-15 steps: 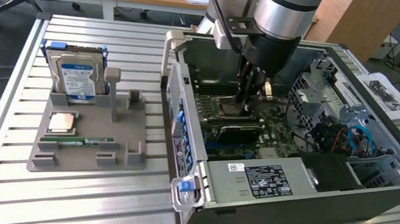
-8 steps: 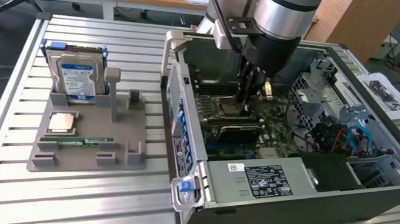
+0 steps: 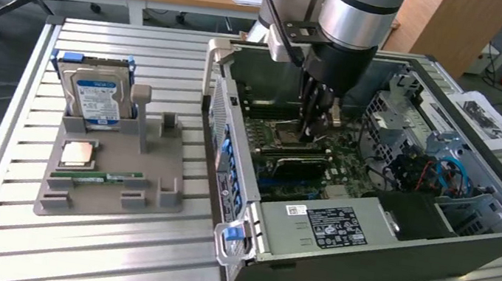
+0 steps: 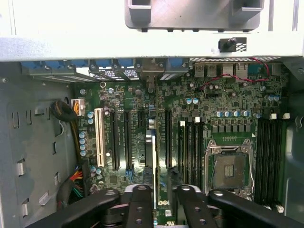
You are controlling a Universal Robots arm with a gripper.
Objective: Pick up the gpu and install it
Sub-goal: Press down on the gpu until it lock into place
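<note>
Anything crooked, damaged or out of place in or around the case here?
Nothing stands out. The gpu stands edge-on by the claw, parallel to the slots on the motherboard, with no visible tilt. The hard drive stands upright in its holder.

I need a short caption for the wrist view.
Tool open near the edge-on gpu above the motherboard slots.
</note>
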